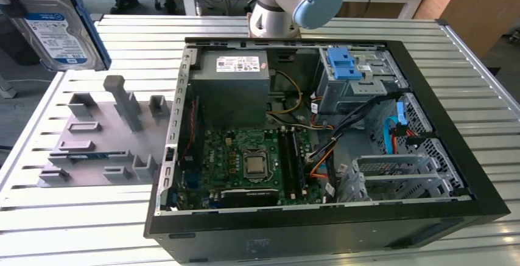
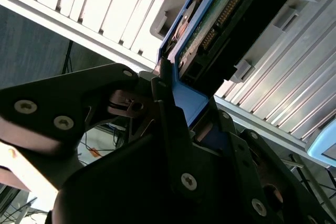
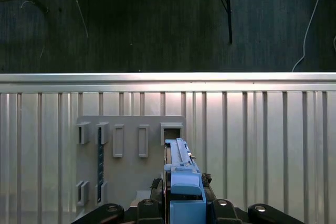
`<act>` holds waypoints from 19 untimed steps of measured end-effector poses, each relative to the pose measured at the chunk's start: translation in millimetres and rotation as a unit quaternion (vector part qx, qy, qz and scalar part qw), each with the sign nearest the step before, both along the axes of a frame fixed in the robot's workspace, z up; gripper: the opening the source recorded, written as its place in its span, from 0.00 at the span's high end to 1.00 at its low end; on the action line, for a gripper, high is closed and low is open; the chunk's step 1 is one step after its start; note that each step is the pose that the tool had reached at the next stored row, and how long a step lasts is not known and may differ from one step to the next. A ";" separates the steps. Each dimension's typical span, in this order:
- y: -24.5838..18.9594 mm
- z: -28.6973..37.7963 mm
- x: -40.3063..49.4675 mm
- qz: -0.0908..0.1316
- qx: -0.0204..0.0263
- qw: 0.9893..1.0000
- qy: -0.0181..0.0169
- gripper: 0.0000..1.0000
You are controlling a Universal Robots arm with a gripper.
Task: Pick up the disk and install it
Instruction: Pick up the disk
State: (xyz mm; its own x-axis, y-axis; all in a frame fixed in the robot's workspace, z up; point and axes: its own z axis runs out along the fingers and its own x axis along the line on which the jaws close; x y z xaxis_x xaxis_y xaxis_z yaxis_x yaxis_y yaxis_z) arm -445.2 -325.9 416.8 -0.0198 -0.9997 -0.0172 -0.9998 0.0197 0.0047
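Note:
The disk (image 1: 57,31), a silver drive with a white-and-blue label in a bright blue bracket, hangs in the air above the table's far corner on the exterior view's left. My gripper (image 3: 184,205) is shut on it, its black fingers (image 2: 173,129) clamping the blue bracket. In the first wrist view the disk (image 3: 181,174) is seen edge-on, above a grey holder plate (image 3: 131,156). In the second wrist view the disk's underside (image 2: 220,19) shows its green circuit board and connector pins.
The open computer case (image 1: 455,126) lies on the slatted metal table (image 1: 73,229), with a grey power supply (image 1: 235,77), a motherboard (image 1: 243,162), a blue-latched drive cage (image 1: 349,71) and a metal bay (image 1: 398,175). The grey holder plate (image 1: 101,138) lies beside the case. The arm's base (image 1: 284,4) stands behind the case.

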 end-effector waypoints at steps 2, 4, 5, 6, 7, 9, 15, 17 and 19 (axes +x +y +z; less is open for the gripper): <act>0.0 1.9 0.0 0.000 0.000 1.000 0.000 0.64; 0.0 3.9 0.0 0.000 0.000 1.000 0.000 0.64; 0.0 4.8 0.0 0.000 0.000 1.000 0.000 0.64; 0.0 5.7 0.0 0.000 0.000 1.000 0.000 0.64; 0.0 6.5 0.0 0.000 0.000 1.000 0.000 0.64; 0.0 8.3 0.0 0.000 0.000 1.000 0.000 0.64; 0.0 14.1 0.0 0.000 0.000 1.000 -0.001 0.64; 0.0 16.0 0.0 0.000 0.000 1.000 -0.001 0.64; 0.0 17.9 0.0 0.000 0.000 1.000 -0.001 0.64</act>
State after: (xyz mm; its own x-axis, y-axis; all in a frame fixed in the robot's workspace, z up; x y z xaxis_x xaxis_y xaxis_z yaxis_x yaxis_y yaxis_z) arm -445.2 -325.9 434.7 -0.0197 -0.9997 -0.0173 -0.9998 0.0196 0.0026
